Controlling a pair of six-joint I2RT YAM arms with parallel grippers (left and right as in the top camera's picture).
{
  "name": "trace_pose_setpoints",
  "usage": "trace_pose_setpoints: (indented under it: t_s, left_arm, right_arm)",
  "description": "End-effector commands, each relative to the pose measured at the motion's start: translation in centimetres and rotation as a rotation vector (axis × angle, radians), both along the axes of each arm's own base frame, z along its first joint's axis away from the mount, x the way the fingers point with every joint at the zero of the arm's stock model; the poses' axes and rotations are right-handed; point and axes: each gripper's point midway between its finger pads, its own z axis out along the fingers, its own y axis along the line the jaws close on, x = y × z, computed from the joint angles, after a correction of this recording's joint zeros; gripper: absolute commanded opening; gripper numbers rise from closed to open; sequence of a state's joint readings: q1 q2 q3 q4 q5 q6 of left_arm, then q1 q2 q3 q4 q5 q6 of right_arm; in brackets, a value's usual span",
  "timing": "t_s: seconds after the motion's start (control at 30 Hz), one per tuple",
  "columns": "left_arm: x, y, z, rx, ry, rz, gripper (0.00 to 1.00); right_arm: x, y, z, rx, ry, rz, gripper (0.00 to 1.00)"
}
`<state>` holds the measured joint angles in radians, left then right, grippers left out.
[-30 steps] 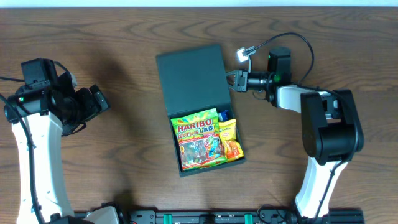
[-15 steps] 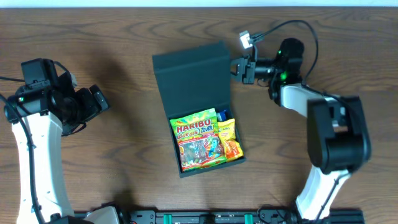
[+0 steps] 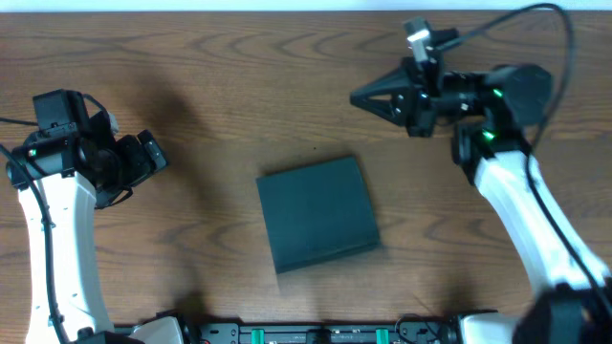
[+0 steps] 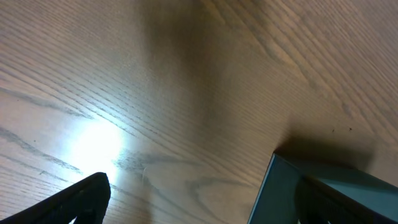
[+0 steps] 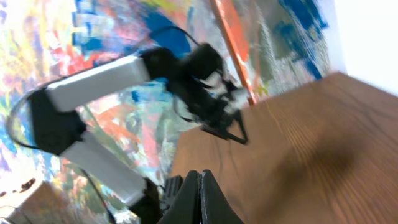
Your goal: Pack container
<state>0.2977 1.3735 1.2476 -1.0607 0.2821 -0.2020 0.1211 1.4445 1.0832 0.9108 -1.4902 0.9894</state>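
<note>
The dark teal-green, matte, square rigid container [image 3: 316, 215] lies flat on the brown wood-grain table [image 3: 191, 57], flap lid down, between the two pincers. The right gripper [image 3: 355, 96] has its fingers pressed together on nothing; the container sits below and just left of its tips, well apart. The left gripper [image 3: 152, 155] stands spread wide and empty, with the container off to its right, apart.

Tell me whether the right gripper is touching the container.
Apart. The overhead view shows the right gripper held well away from the container, with a plain gap between them.
</note>
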Motion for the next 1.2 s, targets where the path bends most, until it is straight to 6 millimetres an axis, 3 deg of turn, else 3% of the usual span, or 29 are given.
trace_pose_setpoints:
  t_s: [0.0, 0.13, 0.27, 0.33, 0.43, 0.47, 0.53, 0.83, 1.0, 1.17]
  left_arm:
    - [-0.1, 0.1, -0.3, 0.000, 0.009, -0.002, 0.95]
    - [-0.1, 0.1, -0.3, 0.000, 0.009, -0.002, 0.95]
    - [-0.1, 0.1, -0.3, 0.000, 0.009, -0.002, 0.95]
    - [-0.1, 0.1, -0.3, 0.000, 0.009, -0.002, 0.95]
    - [-0.1, 0.1, -0.3, 0.000, 0.009, -0.002, 0.95]
    - [-0.1, 0.1, -0.3, 0.000, 0.009, -0.002, 0.95]
    - [-0.1, 0.1, -0.3, 0.001, 0.009, -0.002, 0.95]
    - [-0.1, 0.1, -0.3, 0.000, 0.009, -0.002, 0.95]
    - [-0.1, 0.1, -0.3, 0.000, 0.009, -0.002, 0.95]
    - [-0.1, 0.1, -0.3, 0.001, 0.009, -0.002, 0.95]
  right_arm:
    - [-3.5, -0.5, 3.2, 0.002, -0.017, 0.007, 0.02]
    - [-6.1, -0.8, 4.8, 0.004, -0.003, -0.007, 0.02]
    - [-6.1, -1.0, 4.2, 0.006, 0.071, -0.104, 0.02]
    - [-4.9, -1.4, 2.0, -0.030, 0.156, -0.234, 0.02]
    - [-2.2, -4.2, -5.4, -0.253, 0.349, -0.607, 0.02]
    - [-2.2, -5.4, -7.8, -0.347, 0.403, -0.705, 0.02]
    - [-3.2, -6.5, -10.6, -0.465, 0.458, -0.765, 0.02]
    - [-8.9, -5.6, -17.3, -0.646, 0.580, -0.637, 0.01]
    - [-11.6, -2.6, -21.8, -0.558, 0.614, -0.408, 0.01]
    - [-12.4, -1.3, -25.2, -0.472, 0.680, -0.325, 0.01]
